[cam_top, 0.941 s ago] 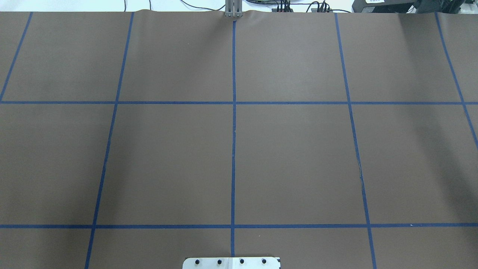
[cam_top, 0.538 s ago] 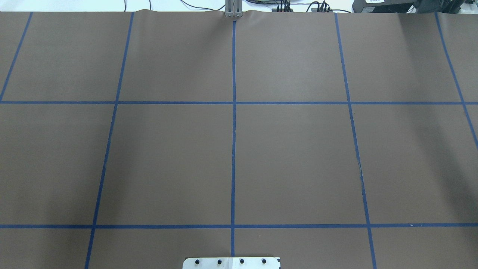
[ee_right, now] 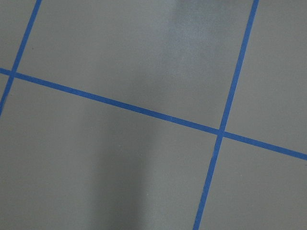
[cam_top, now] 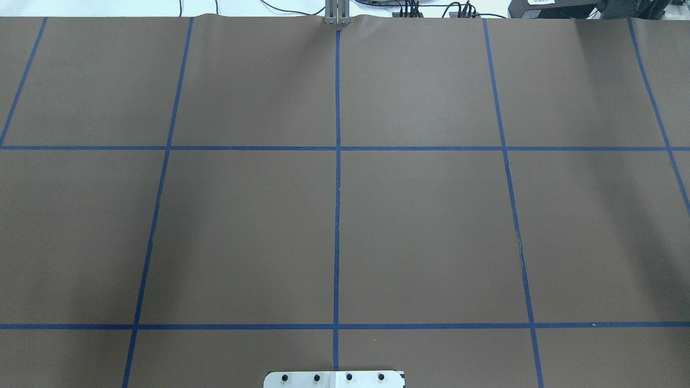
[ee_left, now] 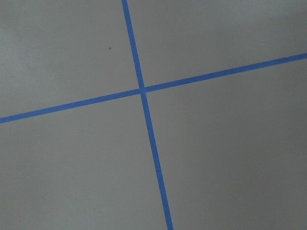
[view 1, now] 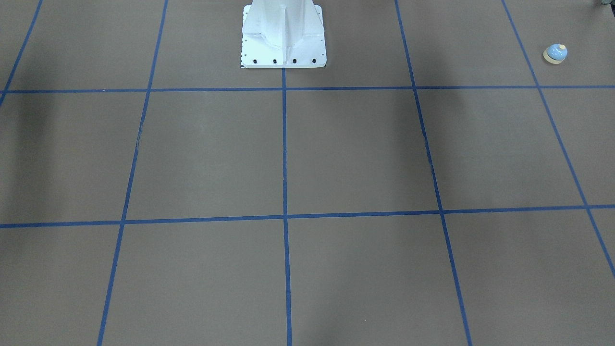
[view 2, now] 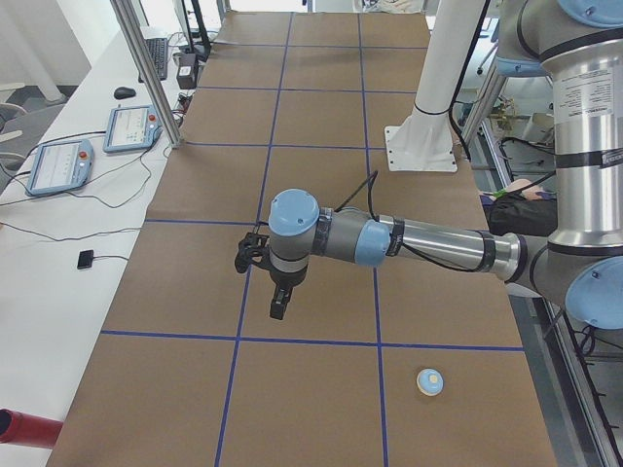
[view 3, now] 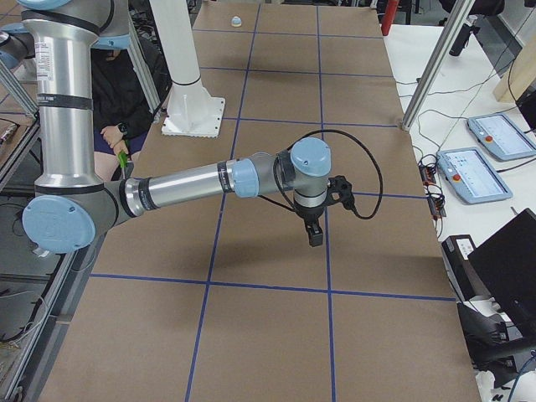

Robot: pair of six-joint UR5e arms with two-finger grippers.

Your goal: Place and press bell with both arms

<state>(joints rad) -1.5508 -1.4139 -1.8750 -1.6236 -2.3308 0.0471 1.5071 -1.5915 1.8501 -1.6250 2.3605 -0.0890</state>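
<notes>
The bell [view 1: 556,53] has a light-blue dome on a cream base and stands on the brown mat near the robot's left end; it also shows in the exterior left view [view 2: 429,381] and, far off, in the exterior right view [view 3: 237,20]. The left arm [view 2: 428,243] reaches out over the mat, and its black gripper [view 2: 278,309] hangs above the mat, well away from the bell. The right arm [view 3: 184,188] reaches out likewise, with its gripper [view 3: 315,238] above bare mat. Both grippers are open. Both wrist views show only mat and blue tape.
The white pedestal base [view 1: 283,38] stands at the robot's edge of the mat. Two teach pendants [view 2: 58,165] lie on the white side table, with a metal post [view 2: 146,68] beside them. A red cylinder [view 2: 24,428] lies at the near corner. A seated person [view 3: 113,100] is behind the robot.
</notes>
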